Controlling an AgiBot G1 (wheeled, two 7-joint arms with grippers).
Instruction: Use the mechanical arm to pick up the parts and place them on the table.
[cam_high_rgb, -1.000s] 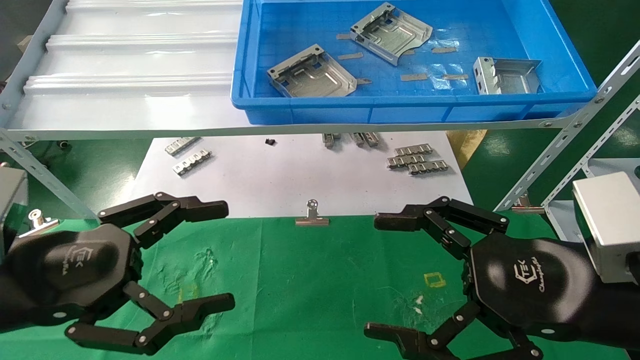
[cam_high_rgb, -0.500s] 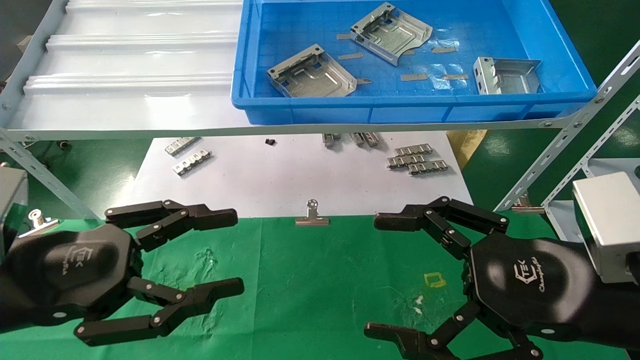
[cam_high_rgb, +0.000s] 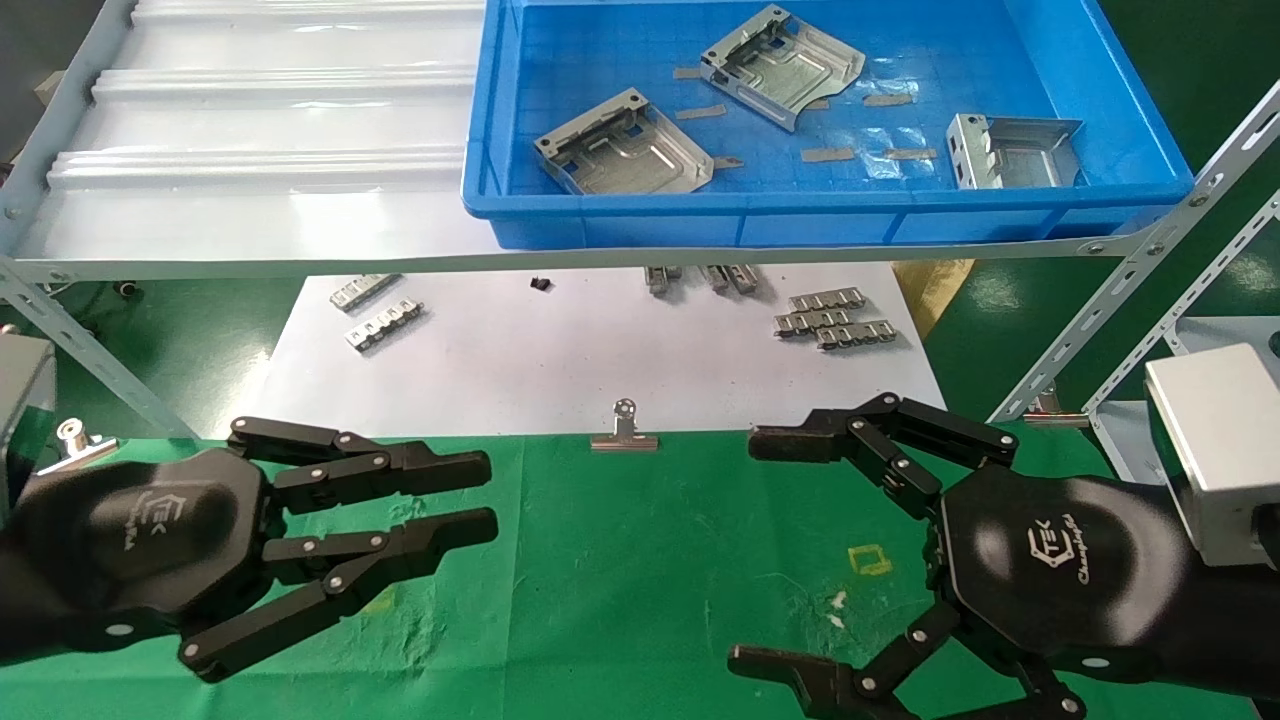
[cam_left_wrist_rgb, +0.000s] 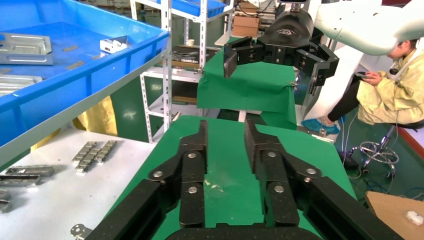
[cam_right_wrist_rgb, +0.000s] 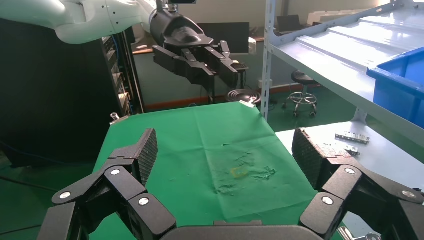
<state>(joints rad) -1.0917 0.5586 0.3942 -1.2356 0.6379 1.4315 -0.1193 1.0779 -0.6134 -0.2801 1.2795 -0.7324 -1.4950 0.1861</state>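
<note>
Three silver-grey parts lie in the blue bin (cam_high_rgb: 800, 200) on the shelf: one at its front left (cam_high_rgb: 625, 145), one at the back middle (cam_high_rgb: 785, 60), one at the right (cam_high_rgb: 1015, 150). My left gripper (cam_high_rgb: 488, 495) hovers low over the green table (cam_high_rgb: 650, 560) at the left. Its fingers are drawn almost together with a narrow gap and hold nothing; the left wrist view (cam_left_wrist_rgb: 225, 130) shows cloth between them. My right gripper (cam_high_rgb: 750, 550) hovers over the table at the right, wide open and empty, as the right wrist view (cam_right_wrist_rgb: 225, 150) also shows.
A white sheet (cam_high_rgb: 580, 350) behind the cloth carries small toothed strips (cam_high_rgb: 835, 320) and more strips (cam_high_rgb: 380, 315). A binder clip (cam_high_rgb: 624, 430) sits at the cloth's far edge. The shelf's grey front rail (cam_high_rgb: 300, 265) and slanted struts (cam_high_rgb: 1130, 290) overhang the sheet.
My left gripper's fingers have closed from wide open to nearly together, on nothing. The right gripper and the parts have not moved.
</note>
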